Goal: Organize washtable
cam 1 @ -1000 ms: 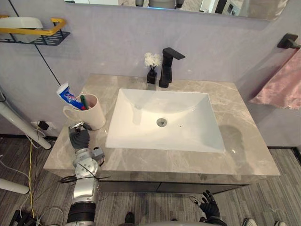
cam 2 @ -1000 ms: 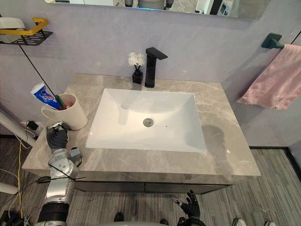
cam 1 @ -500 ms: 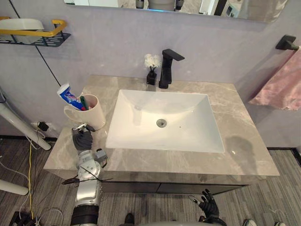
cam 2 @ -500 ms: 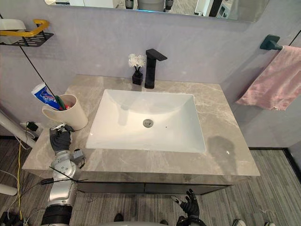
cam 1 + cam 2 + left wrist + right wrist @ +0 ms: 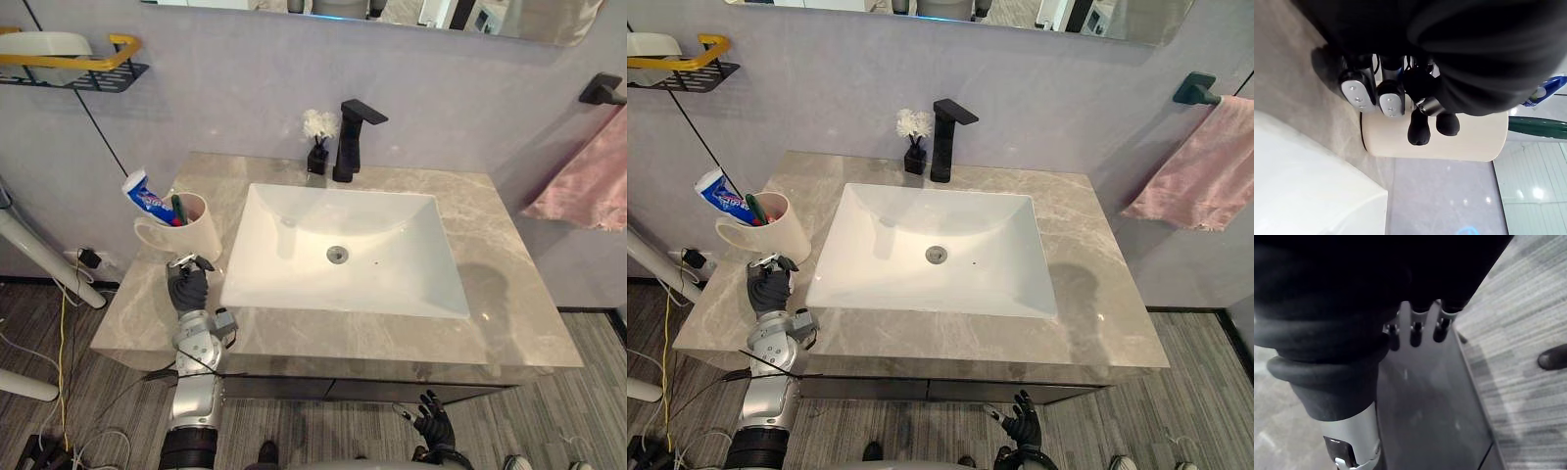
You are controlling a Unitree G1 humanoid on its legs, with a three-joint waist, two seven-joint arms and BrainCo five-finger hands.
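Left hand is over the tabletop, fingers loosely bent and holding nothing. The cream mug with toothpaste and 1 green toothbrush stands just past its fingertips, and the sink lies to its right. Right hand hangs low, fingers spread.

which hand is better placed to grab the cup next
Left. The left hand is up at the counter right beside the cup, while the right hand hangs low, below the counter's front edge.
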